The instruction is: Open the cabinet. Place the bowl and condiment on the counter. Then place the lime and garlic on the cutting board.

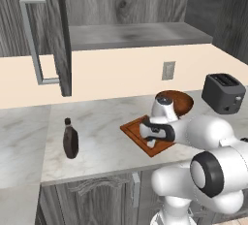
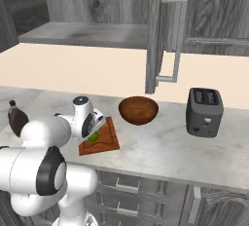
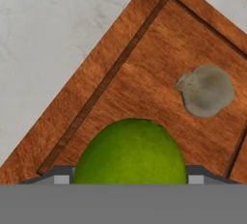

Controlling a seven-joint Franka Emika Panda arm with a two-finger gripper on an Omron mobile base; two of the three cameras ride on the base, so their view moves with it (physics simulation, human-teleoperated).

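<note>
Most steps look done: dark wood-grain cabinet (image 1: pixel 60 35) open, glossy brown bowl (image 2: pixel 138 110) and dark bottle (image 1: pixel 70 139) on marbled counter (image 2: pixel 160 147), pale garlic (image 3: pixel 206 90) at frame right on the grooved wooden cutting board (image 3: pixel 140 88), while the gripper (image 3: pixel 126 179) over it is clamped on the green lime (image 3: pixel 129 153), unreleased.

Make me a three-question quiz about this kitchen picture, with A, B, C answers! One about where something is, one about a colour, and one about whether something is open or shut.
1. Where does the garlic lie?
A. On the cutting board
B. In the bowl
C. On top of the toaster

2. What colour is the lime?
A. Red
B. Bright green
C. Blue

3. How is the cabinet door?
A. Shut tight
B. Swung open
C. Taken off and lying on the counter

Answers:
1 A: the hand view shows the pale bulb resting on the wooden board, inside its groove.
2 B: the round fruit between the gripper fingers is bright green.
3 B: the door stands edge-on to the wall, and the bare shelf inside shows.
</note>
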